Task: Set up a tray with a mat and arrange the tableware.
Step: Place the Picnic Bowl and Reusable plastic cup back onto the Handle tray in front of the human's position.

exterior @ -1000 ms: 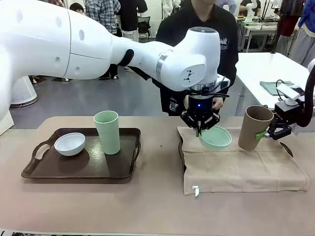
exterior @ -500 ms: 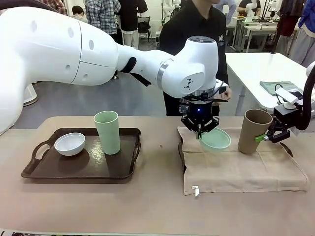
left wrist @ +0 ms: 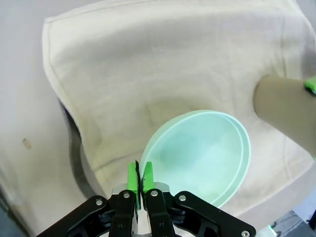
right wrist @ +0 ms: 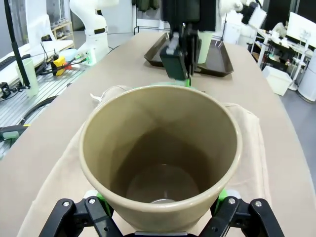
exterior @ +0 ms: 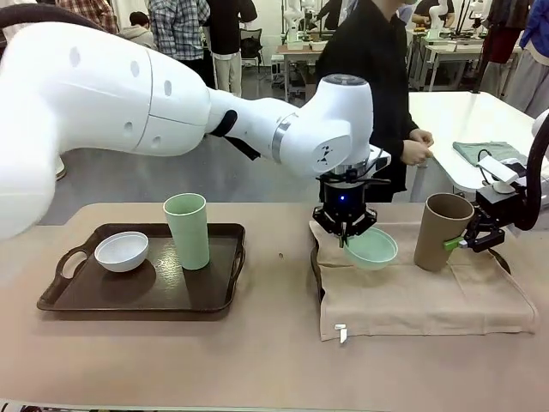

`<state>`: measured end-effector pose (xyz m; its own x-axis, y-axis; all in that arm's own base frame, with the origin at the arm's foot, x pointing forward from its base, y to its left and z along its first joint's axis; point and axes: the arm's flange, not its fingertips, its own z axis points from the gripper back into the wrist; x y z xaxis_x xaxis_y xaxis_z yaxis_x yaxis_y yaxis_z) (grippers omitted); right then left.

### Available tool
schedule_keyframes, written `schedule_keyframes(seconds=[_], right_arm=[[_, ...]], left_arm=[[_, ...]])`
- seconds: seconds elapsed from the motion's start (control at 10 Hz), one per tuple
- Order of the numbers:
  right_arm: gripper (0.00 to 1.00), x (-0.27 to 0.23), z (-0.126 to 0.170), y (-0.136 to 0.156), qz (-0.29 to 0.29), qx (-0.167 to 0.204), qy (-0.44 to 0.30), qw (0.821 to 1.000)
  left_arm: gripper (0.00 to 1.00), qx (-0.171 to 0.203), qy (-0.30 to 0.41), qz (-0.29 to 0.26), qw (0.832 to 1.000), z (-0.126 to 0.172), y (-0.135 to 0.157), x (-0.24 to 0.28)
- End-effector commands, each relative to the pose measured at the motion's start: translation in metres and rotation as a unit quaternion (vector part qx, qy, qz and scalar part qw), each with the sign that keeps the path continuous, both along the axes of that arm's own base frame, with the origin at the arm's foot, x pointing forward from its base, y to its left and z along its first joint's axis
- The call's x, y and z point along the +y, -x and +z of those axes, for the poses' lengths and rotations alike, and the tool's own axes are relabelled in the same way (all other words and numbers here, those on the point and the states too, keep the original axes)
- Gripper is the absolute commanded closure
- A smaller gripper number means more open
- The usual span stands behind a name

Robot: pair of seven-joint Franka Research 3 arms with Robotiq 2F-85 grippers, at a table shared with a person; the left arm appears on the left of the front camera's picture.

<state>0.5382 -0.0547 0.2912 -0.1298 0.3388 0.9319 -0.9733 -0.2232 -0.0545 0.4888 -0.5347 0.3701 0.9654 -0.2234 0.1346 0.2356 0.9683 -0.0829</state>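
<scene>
My left gripper (exterior: 346, 232) (left wrist: 139, 178) is shut on the left rim of the mint green bowl (exterior: 371, 248) (left wrist: 202, 158), which tilts low over the beige mat (exterior: 420, 300) (left wrist: 163, 59). The mat drapes over a dark tray whose rim (exterior: 316, 268) (left wrist: 75, 148) shows at its left edge. At the mat's right, my right gripper (exterior: 460, 240) (right wrist: 158, 205) is shut on the taupe cup (exterior: 442, 230) (right wrist: 160, 148), with one green pad on each side of its wall. A second dark tray (exterior: 214, 296) on the left holds the white bowl (exterior: 121, 251) and the mint green cup (exterior: 187, 230).
A person in black stands behind the table's far edge, hands (exterior: 419, 148) near a white side table (exterior: 467, 116). Bare tabletop (exterior: 274, 360) runs along the front and between the two trays. My left arm (exterior: 171, 94) spans the scene above the left tray.
My left gripper has sunk slightly with the mint bowl. The right gripper has lowered the taupe cup a little. The person has stepped to the right.
</scene>
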Motion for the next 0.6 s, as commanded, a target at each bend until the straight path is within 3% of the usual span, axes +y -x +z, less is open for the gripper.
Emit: schedule_keyframes(seconds=[0.0,0.3,0.4,0.5], right_arm=[[0.14,0.003,-0.002,-0.006,0.007,-0.007,-0.006,1.0],[0.14,0.004,-0.004,-0.009,0.008,-0.006,-0.008,1.0],[0.14,0.004,-0.003,-0.009,0.019,-0.009,-0.009,1.0],[0.0,0.004,-0.003,-0.009,0.02,-0.002,-0.017,1.0]], left_arm=[[0.96,-0.001,0.027,-0.007,1.0,-0.02,-0.013,-0.006],[0.96,-0.002,0.037,-0.02,0.999,-0.028,-0.023,-0.011],[0.39,0.008,0.031,-0.018,0.999,-0.03,-0.023,-0.01],[0.36,0.013,0.025,-0.015,0.999,-0.03,-0.022,-0.009]])
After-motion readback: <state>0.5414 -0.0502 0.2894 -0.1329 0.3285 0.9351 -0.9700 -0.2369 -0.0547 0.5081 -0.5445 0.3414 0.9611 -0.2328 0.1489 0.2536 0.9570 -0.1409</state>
